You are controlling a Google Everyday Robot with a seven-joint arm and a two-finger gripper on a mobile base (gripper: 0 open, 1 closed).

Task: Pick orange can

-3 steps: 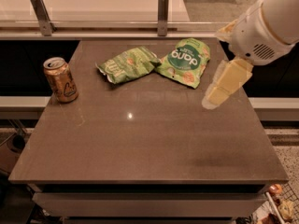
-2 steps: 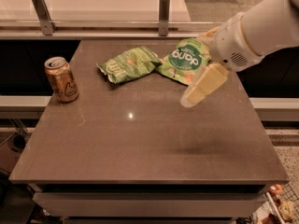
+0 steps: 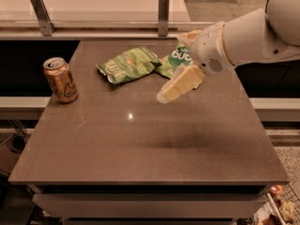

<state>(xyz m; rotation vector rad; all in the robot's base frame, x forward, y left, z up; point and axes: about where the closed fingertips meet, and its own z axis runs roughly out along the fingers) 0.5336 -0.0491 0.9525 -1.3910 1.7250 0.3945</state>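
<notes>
The orange can (image 3: 61, 79) stands upright near the left edge of the brown table (image 3: 150, 144); it is orange-gold with a silver pull-tab top and a dark drawing on its side. My gripper (image 3: 169, 92) hangs above the middle of the table on a white arm that comes in from the right. Its cream fingers point down and left. It is well to the right of the can and holds nothing.
Two green snack bags lie at the back of the table: one (image 3: 128, 64) left of centre, the other (image 3: 176, 60) partly hidden behind my arm. A pale counter with metal posts (image 3: 163, 7) runs behind the table. Dark gaps flank both sides.
My arm has swung left across the table, carrying the gripper from the right side to above the middle, closer to the can. The can and bags have not moved.
</notes>
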